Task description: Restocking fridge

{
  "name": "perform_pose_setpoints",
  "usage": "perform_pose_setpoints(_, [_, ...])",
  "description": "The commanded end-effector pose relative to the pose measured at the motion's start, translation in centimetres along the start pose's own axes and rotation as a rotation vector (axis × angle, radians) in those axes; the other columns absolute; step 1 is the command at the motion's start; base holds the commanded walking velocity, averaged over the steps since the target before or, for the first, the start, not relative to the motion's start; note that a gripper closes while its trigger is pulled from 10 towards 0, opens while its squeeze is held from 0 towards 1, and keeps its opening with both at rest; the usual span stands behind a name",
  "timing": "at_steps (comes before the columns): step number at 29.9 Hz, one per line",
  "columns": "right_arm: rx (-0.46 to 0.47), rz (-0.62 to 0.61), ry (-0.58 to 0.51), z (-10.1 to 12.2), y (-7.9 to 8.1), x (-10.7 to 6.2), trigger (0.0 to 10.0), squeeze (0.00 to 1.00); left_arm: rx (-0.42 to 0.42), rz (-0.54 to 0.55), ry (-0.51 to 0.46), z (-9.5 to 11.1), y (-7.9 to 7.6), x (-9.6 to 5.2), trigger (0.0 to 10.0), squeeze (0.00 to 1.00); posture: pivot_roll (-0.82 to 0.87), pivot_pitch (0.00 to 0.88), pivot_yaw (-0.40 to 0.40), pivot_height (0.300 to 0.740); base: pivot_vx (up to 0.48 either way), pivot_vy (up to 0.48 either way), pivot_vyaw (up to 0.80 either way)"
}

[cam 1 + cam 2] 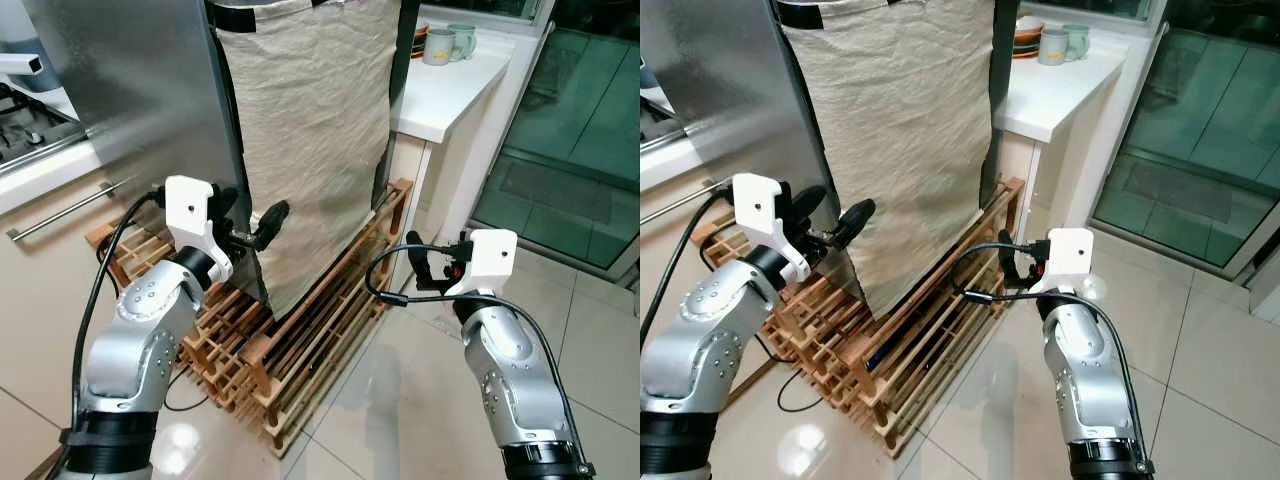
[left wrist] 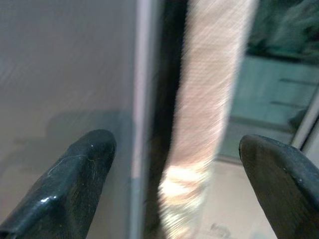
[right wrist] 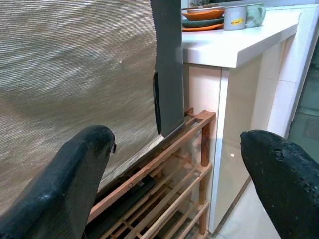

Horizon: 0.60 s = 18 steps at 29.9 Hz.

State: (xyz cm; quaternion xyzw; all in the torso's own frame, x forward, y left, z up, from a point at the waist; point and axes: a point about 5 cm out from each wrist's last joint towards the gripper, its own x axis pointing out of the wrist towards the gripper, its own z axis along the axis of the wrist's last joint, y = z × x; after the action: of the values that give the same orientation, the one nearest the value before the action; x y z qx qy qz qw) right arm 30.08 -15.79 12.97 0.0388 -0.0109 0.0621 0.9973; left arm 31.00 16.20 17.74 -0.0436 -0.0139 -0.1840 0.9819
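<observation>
Both grippers stand wide open and empty, left gripper at the steel fridge door's edge beside the hanging linen cloth, right gripper beside the wooden rack.

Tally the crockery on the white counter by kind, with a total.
Mugs: 2, a grey ceramic mug and a pale green ceramic mug.
Stacked dishes: at least 3, orange and green plates or bowls; exact count unclear.
Total: at least 5.

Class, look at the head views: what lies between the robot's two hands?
In the left eye view, between the left hand and the right hand hangs the lower part of the beige cloth, above the slatted wooden rack.
</observation>
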Motion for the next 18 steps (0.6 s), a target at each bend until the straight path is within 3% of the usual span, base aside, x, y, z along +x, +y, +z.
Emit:
perform_pose_setpoints(1, [-0.005,0.017,0.009,0.1,0.2,0.2,10.0,0.00,0.015,0.037,-0.013,0.5,0.3,0.4,10.0,0.00,-0.10,0.000,0.061,0.740,0.000,0.000,0.00])
perform_pose_setpoints(11, [-0.005,0.023,0.003,0.3,0.3,0.3,10.0,0.00,-0.002,-0.012,-0.027,0.6,-0.5,0.9,10.0,0.00,-0.11,0.000,0.067,0.740,0.000,0.000,0.00])
perform_pose_setpoints(18, [-0.013,0.018,0.012,-0.1,0.1,0.3,10.0,0.00,0.002,-0.115,-0.060,1.6,-2.0,0.7,10.0,0.00,-0.11,0.000,0.067,0.740,0.000,0.000,0.00])
